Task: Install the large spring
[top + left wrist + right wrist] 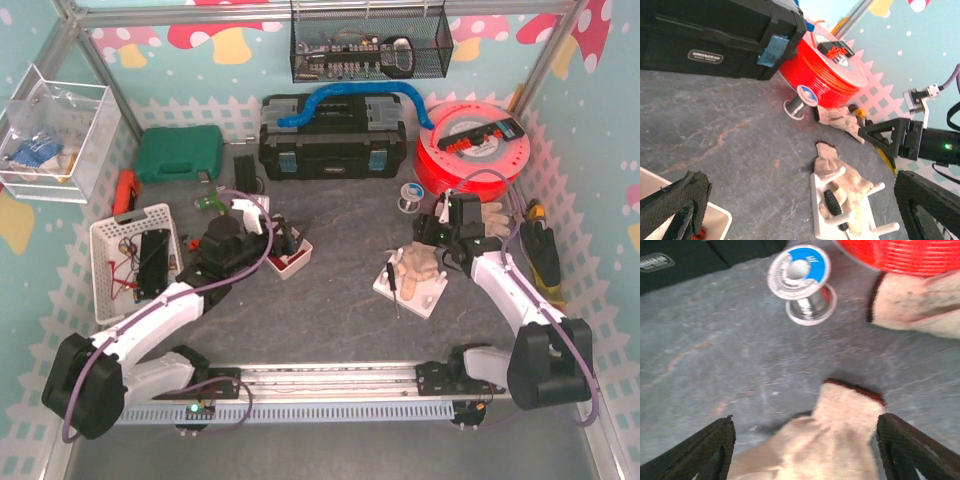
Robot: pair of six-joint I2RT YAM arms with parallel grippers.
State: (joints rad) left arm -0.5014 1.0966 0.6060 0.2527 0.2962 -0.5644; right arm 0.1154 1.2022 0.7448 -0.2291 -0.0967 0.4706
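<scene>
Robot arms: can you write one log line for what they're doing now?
left gripper open near white box | right gripper open above glove

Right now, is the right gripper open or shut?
Open: the right gripper's fingers stand wide apart in its wrist view, hovering over a glove, clamping nothing.

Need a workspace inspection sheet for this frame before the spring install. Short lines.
Surface: dark grey mottled tabletop.
Job's things: white peg fixture with a glove draped over it; large spring not identified in any view.
Clutter: black toolbox, green case, red cable reel, solder spool, white basket, small white bin.
Grippers: left gripper open, by the small white bin; right gripper open, over the glove.
Cables: purple cable along each arm.
Surroundings: teal patterned walls, wire rack, clear box.
</scene>
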